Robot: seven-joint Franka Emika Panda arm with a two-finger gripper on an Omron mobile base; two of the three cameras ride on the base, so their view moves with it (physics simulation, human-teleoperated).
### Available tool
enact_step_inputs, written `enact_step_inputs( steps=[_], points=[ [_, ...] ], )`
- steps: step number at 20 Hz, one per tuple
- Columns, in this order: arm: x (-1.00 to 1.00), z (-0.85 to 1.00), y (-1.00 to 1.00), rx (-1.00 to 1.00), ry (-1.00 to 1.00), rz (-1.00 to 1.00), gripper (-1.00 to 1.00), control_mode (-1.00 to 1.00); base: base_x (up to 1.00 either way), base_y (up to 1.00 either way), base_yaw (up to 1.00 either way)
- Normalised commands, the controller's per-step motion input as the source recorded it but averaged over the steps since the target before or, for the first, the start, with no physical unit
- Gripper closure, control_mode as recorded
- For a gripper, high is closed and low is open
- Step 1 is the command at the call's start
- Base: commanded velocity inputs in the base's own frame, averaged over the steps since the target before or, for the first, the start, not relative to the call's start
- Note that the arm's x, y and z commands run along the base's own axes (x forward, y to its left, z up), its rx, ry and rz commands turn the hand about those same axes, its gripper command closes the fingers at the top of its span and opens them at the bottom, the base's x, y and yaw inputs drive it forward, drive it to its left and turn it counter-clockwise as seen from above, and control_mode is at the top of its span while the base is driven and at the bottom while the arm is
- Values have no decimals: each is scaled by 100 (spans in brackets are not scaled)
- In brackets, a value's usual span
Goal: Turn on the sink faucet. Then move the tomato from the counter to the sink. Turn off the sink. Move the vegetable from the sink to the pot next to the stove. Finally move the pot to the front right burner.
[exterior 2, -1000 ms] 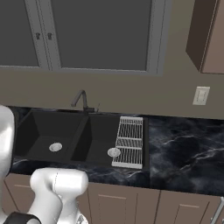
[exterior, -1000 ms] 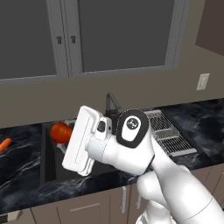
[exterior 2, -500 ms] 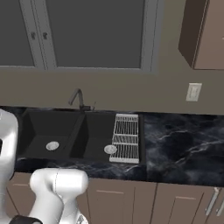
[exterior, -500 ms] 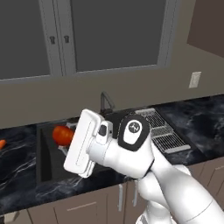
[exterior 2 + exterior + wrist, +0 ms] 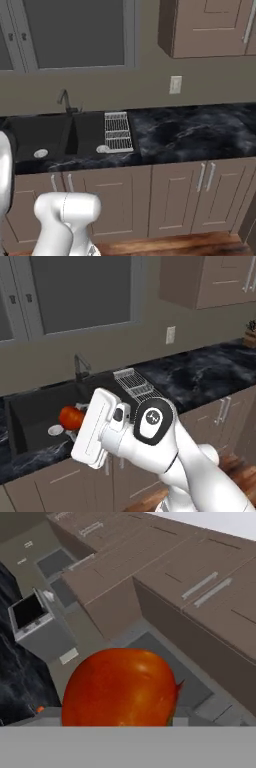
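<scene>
Hand view showed the tomato (image 5: 120, 687) close up: a smooth, glossy red-orange ball with soft highlights and a small pointed nub on one side, sitting right at the claw (image 5: 120, 719). Left base view had the same tomato (image 5: 72, 418) at the front of the hand, raised above the sink (image 5: 35, 411), so the claw was clenched around it. Behind the sink rose the thin dark faucet (image 5: 80, 364); a wire rack (image 5: 136, 385) lay over the right side of the sink, set in the glossy black veined desk (image 5: 210, 368).
</scene>
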Motion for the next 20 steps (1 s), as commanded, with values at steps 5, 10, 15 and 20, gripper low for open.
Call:
enact_step_inputs(
  steps=[5,10,15,20],
  points=[
    [0,0,0,0,0,0,100,100,-17,-45,-50],
    [0,0,0,0,0,0,100,100,0,-42,-58],
    [0,0,0,0,0,0,100,100,0,-47,-59],
    [0,0,0,0,0,0,100,100,0,-61,-55]
  ],
)
